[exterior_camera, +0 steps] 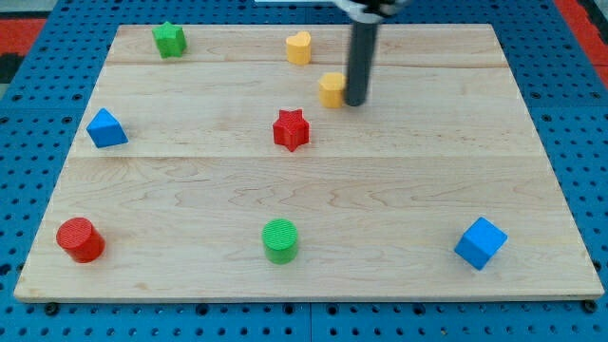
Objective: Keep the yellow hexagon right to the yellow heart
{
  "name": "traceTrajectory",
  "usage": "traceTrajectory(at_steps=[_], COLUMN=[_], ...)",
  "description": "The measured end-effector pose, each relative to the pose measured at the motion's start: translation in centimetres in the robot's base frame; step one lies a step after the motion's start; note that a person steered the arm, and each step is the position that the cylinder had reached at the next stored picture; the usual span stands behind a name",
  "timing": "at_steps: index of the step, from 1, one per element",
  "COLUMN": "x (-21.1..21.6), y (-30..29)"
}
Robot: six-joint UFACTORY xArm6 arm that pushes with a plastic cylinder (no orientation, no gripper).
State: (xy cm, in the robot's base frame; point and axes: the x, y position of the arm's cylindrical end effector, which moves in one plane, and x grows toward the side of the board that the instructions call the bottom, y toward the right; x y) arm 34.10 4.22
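No fingers are fitted here, so no open or closed state can be told. My tip [355, 102] is moving, touching the yellow hexagon [332, 89], just on its right. The yellow heart [298, 47] is found up and left of the tip. Probably the hexagon gets nudged along the tabletop [399, 199] from there.

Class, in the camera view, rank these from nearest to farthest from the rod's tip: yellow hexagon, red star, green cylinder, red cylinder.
From my tip:
1. Yellow hexagon, right beside it, view's left.
2. Red star, below-left.
3. Green cylinder, bottom centre.
4. Red cylinder, bottom-left corner.
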Motion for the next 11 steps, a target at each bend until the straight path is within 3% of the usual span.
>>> traceTrajectory(at_steps=[1, 2, 3, 5, 7, 9, 10, 11], x=[-2.8, -2.1, 2.8, -2.4, -3.0, -6.9, -4.0, -3.3], y=[-1.7, -2.6, -3.2, -9.9, -3.4, -1.5, -2.5, -12.6])
